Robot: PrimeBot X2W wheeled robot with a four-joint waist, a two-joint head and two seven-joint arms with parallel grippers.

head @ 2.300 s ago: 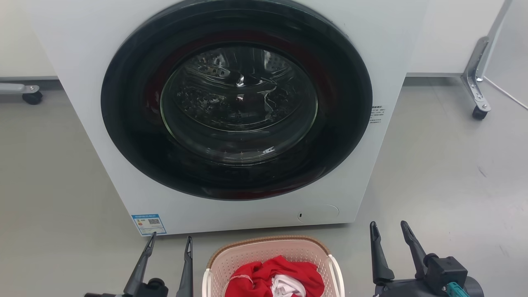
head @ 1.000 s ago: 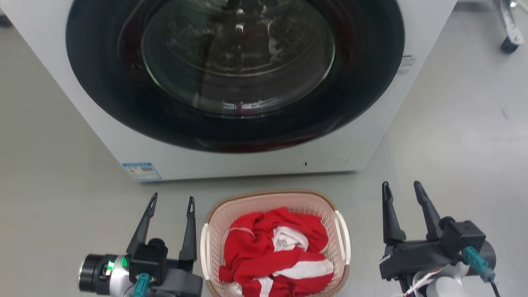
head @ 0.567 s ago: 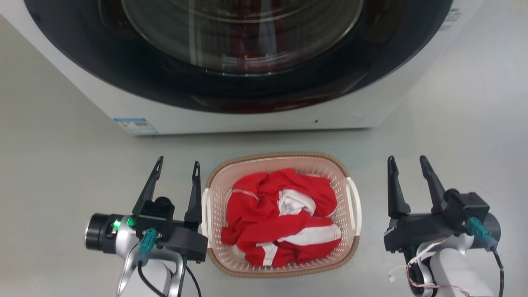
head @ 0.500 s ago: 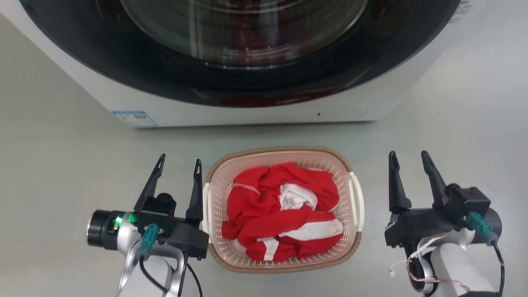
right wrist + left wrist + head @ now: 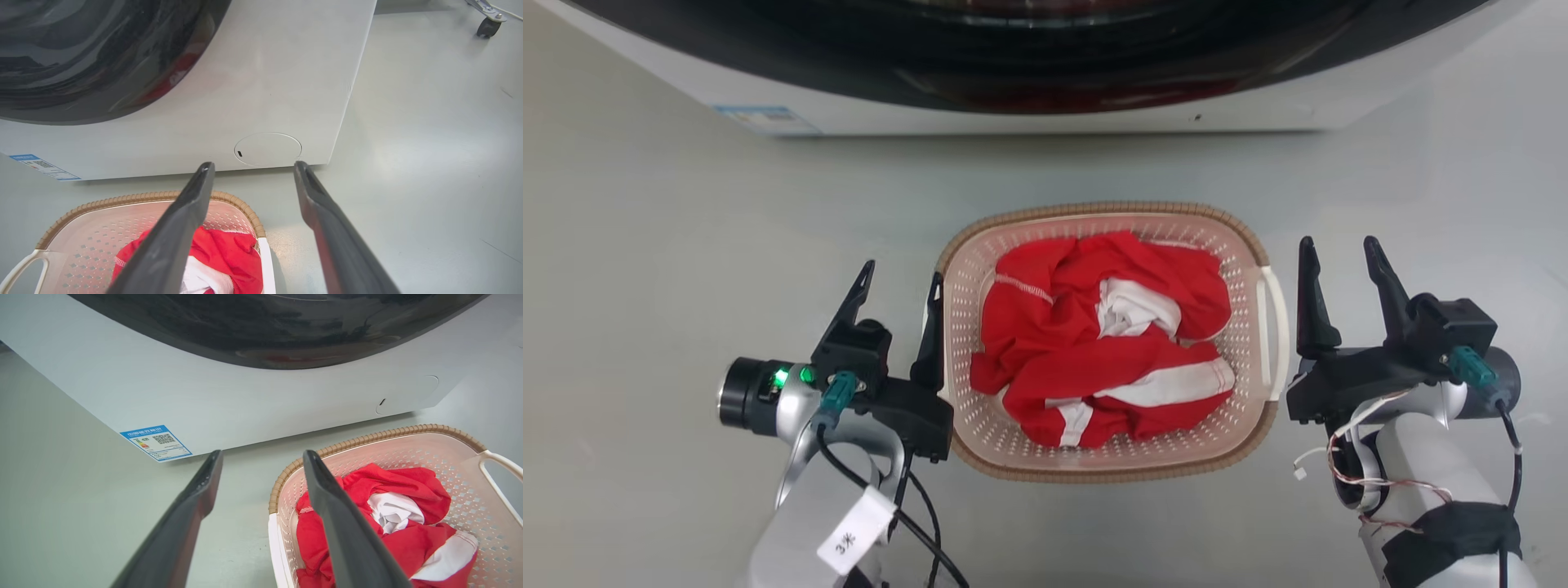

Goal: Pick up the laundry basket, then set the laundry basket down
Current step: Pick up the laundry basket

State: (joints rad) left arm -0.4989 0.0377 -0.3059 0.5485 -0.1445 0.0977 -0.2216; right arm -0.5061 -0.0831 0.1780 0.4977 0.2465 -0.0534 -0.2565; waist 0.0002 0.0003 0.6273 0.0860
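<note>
On the smooth grey floor (image 5: 670, 245), just before the white washing machine (image 5: 1013, 122) and its glossy dark door (image 5: 1045, 41), the laundry basket (image 5: 1094, 209) sits upright: pale pink perforated plastic, rounded, with a brown woven-look rim, white side handles and a crumpled red-and-white garment (image 5: 1094, 359) inside. The left claw (image 5: 903, 273) is spread wide, its inner finger (image 5: 929, 335) just beside the basket's left wall, and the right claw (image 5: 1339, 242), equally wide and empty, flanks the right handle (image 5: 1278, 327). Since half a second ago the head camera has tipped down, showing just the machine's bottom edge, and the right claw is nearer the basket.
</note>
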